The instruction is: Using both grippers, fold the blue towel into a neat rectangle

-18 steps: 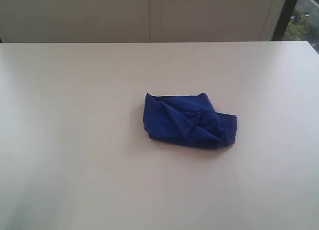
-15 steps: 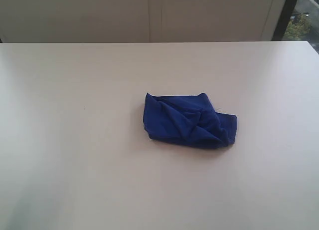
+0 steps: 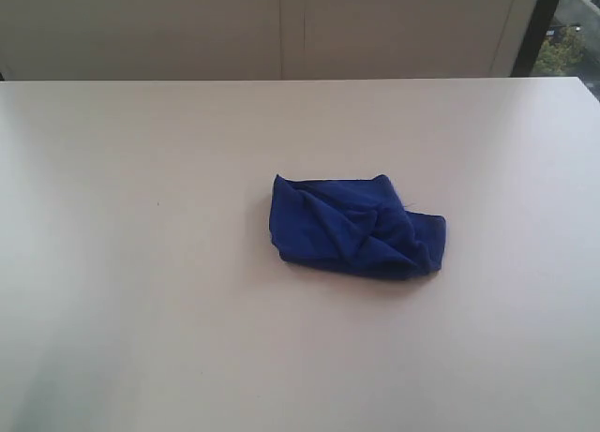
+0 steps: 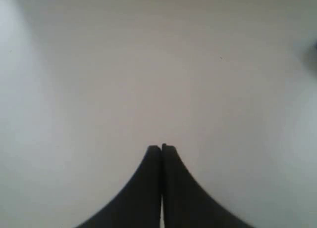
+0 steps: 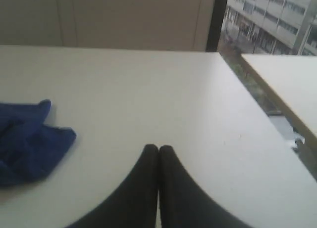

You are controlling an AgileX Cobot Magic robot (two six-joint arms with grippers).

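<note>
blue towel (image 3: 356, 228) crumpled on counter (image 3: 141, 263), near middle. left gripper (image 4: 161, 148) and right gripper (image 5: 158, 148) both pinched closed, empty, well apart from cloth. risk imo: corners buried in wrinkles, so pinch grabs several layers, fold ends lumpy.

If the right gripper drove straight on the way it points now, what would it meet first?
Likely nothing but the bare table: the right gripper, jaws shut, points across it toward the far edge. The blue towel lies off to one side of that line. Depth is unclear.
</note>
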